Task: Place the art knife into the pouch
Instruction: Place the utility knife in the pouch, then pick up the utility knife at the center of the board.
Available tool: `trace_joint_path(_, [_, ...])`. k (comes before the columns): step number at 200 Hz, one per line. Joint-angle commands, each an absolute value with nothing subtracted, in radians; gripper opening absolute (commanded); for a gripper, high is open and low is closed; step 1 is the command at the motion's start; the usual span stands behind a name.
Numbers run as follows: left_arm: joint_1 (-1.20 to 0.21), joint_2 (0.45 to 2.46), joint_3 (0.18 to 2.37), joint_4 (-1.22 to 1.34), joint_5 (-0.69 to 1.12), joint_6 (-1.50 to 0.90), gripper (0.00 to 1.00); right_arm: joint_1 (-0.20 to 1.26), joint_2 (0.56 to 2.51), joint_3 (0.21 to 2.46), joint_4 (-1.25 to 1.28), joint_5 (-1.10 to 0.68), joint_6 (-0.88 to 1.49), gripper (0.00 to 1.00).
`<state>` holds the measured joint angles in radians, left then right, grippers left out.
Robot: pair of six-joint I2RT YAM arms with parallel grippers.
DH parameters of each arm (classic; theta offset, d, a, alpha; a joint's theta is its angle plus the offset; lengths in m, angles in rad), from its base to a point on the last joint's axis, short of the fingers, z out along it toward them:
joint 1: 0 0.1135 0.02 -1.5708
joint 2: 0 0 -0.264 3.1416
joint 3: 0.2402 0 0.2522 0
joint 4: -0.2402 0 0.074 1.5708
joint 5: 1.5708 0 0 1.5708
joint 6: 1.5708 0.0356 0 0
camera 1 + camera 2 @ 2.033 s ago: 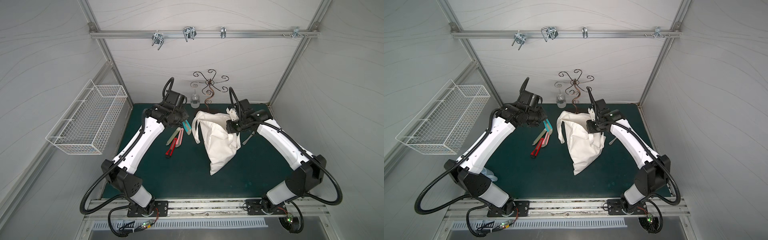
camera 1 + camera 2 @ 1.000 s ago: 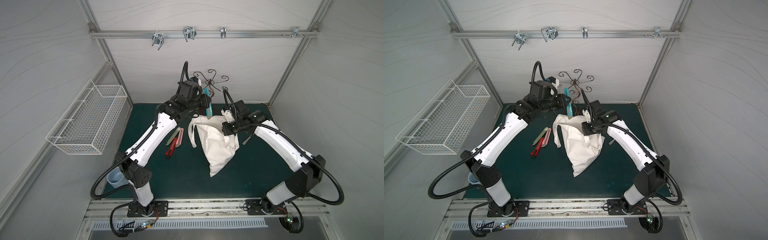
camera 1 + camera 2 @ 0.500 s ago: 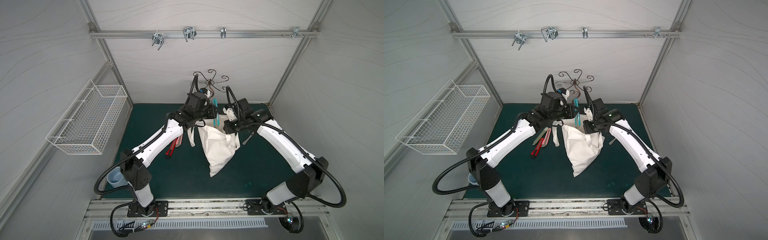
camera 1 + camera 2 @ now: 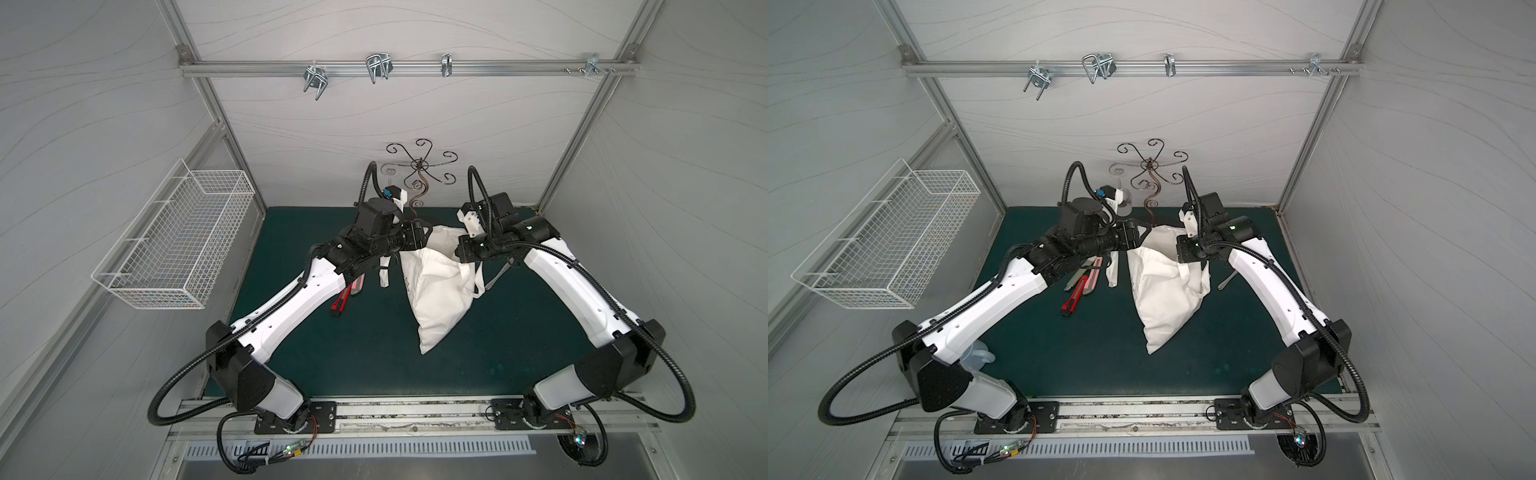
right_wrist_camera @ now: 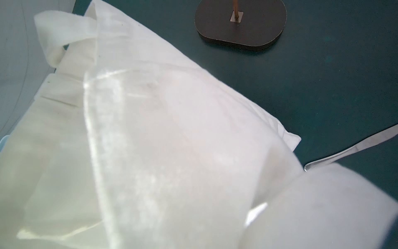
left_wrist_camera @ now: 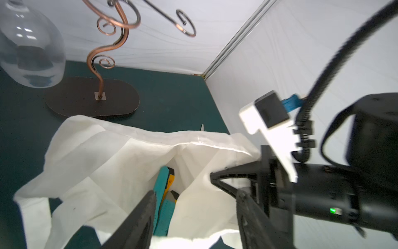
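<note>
The teal art knife (image 6: 163, 185) lies inside the pouch (image 6: 107, 161), seemingly free of my left gripper (image 6: 195, 200), whose jaws stand apart. My right gripper (image 6: 213, 175) pinches the pouch's rim. Only pulling out is left, I judge.

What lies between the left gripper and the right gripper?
The pouch, its mouth open, in the left wrist view: the art knife sits inside, the left gripper open over it, the right gripper pinching the rim.

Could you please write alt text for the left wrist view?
A teal art knife lies inside the open white pouch, just beyond the open left gripper. The right gripper pinches the pouch's rim; a copper stand and a glass are behind it.
</note>
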<state>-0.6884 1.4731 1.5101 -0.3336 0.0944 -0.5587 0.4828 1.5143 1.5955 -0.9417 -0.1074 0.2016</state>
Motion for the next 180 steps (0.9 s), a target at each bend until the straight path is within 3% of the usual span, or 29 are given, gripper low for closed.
trace_joint_path(1, [-0.688,1.410,1.519,-0.367,0.013,-0.538,0.65,0.475,1.486,1.586,-0.931,-0.125,0.185,0.00])
trace_joint_path(21, [-0.668,1.382,1.538,-0.490,-0.099,-0.535,0.69,0.473,1.482,1.585,-0.931,-0.122,0.185,0.00])
trace_joint_path(70, [-0.469,1.373,1.527,-0.800,-0.113,-0.522,0.72,0.471,1.468,1.575,-0.926,-0.125,0.185,0.00])
trace_joint_path(97, [-0.342,1.363,1.375,-0.777,-0.083,-0.430,0.82,0.471,1.467,1.560,-0.913,-0.136,0.187,0.00])
trace_joint_path(124, [-0.287,1.458,1.332,-0.758,-0.084,-0.345,0.82,0.470,1.466,1.545,-0.900,-0.145,0.193,0.00])
trace_joint_path(180, [-0.291,1.756,1.460,-0.698,-0.011,-0.245,0.75,0.462,1.471,1.527,-0.888,-0.158,0.192,0.00])
